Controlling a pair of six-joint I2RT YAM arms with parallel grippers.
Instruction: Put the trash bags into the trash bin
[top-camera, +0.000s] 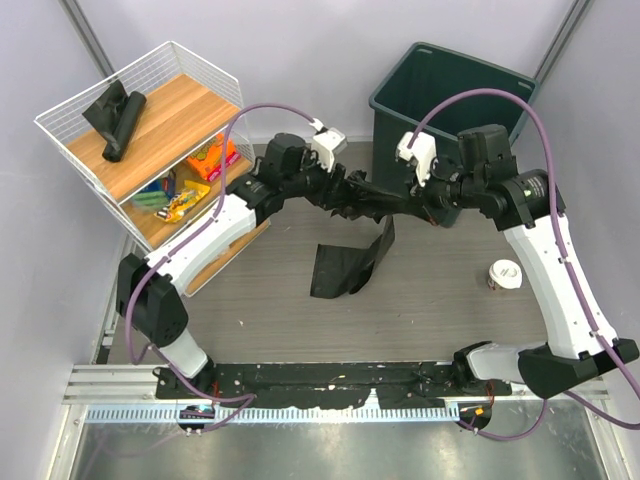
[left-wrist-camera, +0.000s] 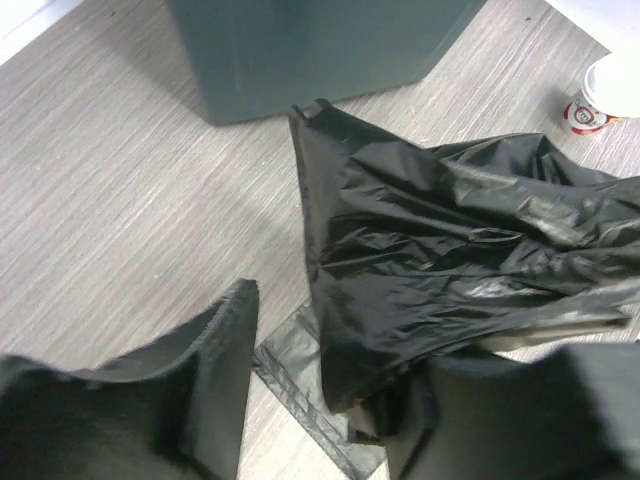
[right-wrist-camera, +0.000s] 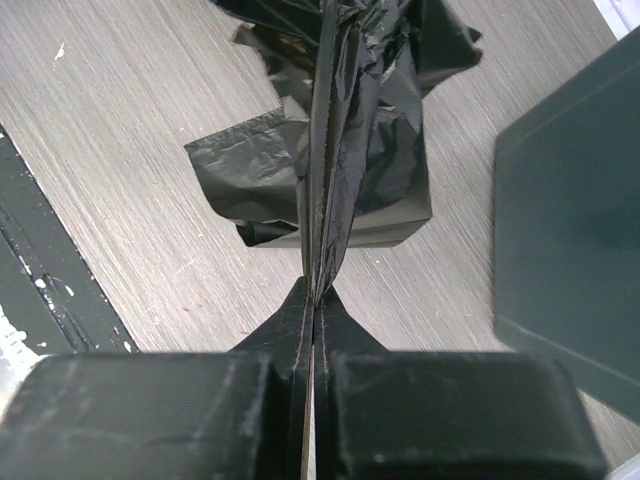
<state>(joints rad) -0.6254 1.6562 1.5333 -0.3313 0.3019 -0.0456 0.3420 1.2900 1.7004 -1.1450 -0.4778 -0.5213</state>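
I'm pinching the trash bag (right-wrist-camera: 350, 150) tight in my right gripper (right-wrist-camera: 313, 292); my left gripper (left-wrist-camera: 335, 340) is hanging parted, the bag draping against one finger.

The left arm (top-camera: 205, 240) and right arm (top-camera: 558, 270) have smooth white link shells between bulky black joints and black bases. A purple cable (top-camera: 262, 107) loops along each. White camera modules (top-camera: 327, 143) sit at the wrists. The left gripper (left-wrist-camera: 345, 330) has matte black, slightly scuffed fingers (left-wrist-camera: 215, 370).
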